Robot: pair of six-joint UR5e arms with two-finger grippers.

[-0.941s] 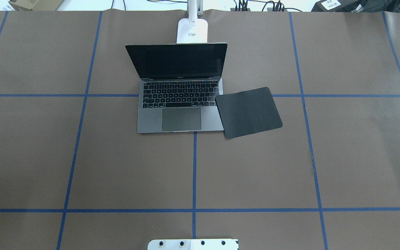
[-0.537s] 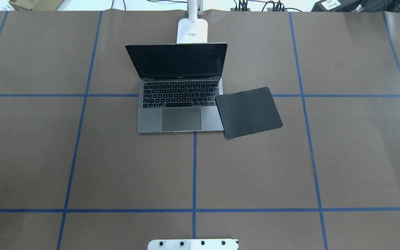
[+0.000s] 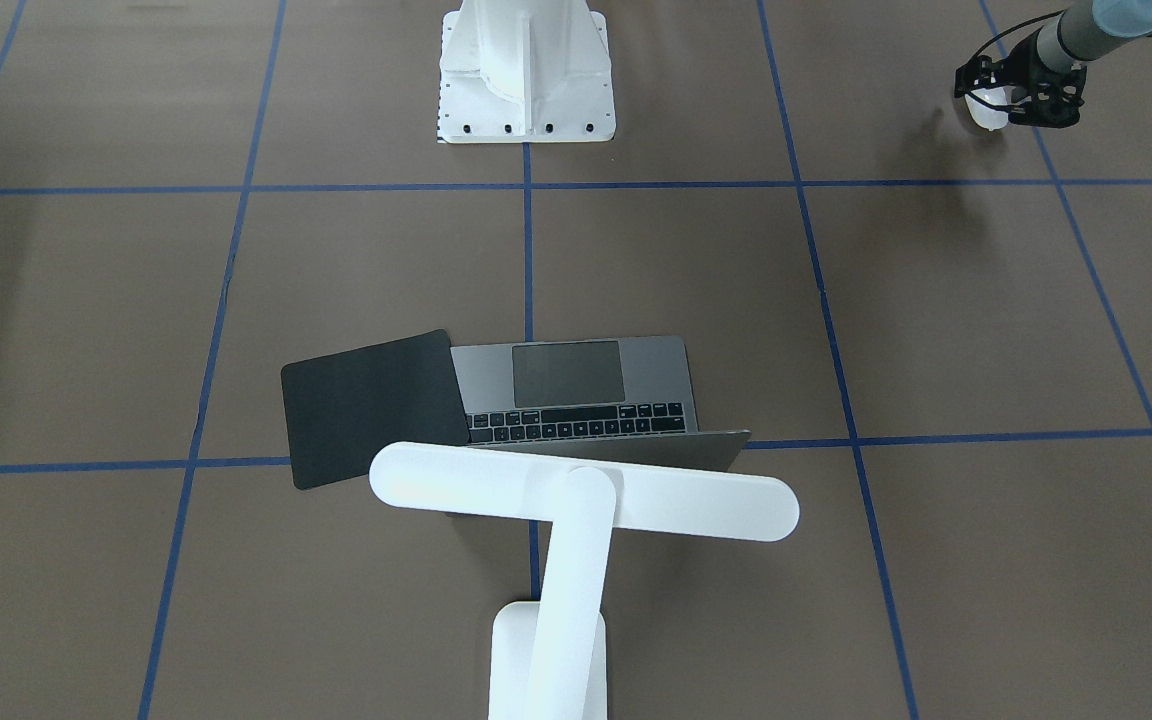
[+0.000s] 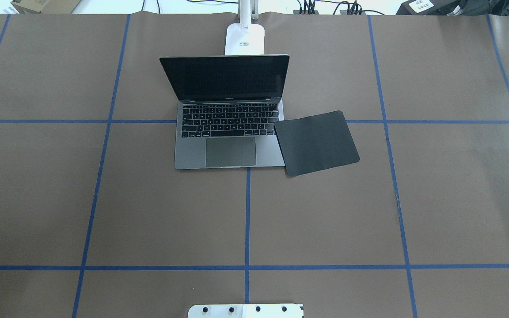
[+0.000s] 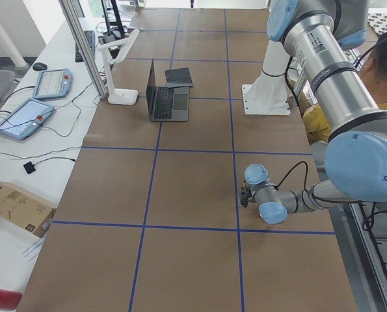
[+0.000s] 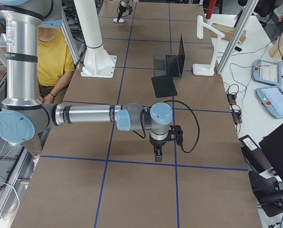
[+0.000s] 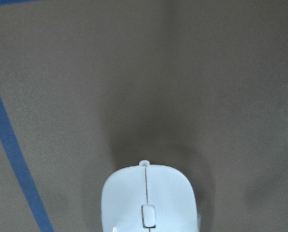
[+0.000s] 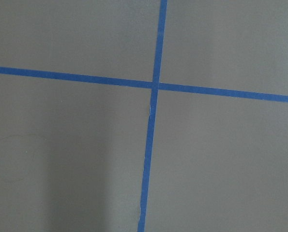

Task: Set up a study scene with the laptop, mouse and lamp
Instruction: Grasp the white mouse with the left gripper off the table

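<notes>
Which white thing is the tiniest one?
The mouse, right at the left end effector. The lamp and the bolted pedestal are both much bigger.

A robotics lab: the surface (image 4: 325,212) is papered brown and gridded with blue tape (image 4: 246,221). A bolted white pedestal (image 3: 526,70) carries the arms. Teach pendants (image 5: 24,117) lie on a side bench (image 5: 17,175), well apart from the left gripper (image 3: 991,108).

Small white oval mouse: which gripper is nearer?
Left. The left gripper sits right at the small white oval mouse; the right gripper hangs over the brown table, far off.
</notes>
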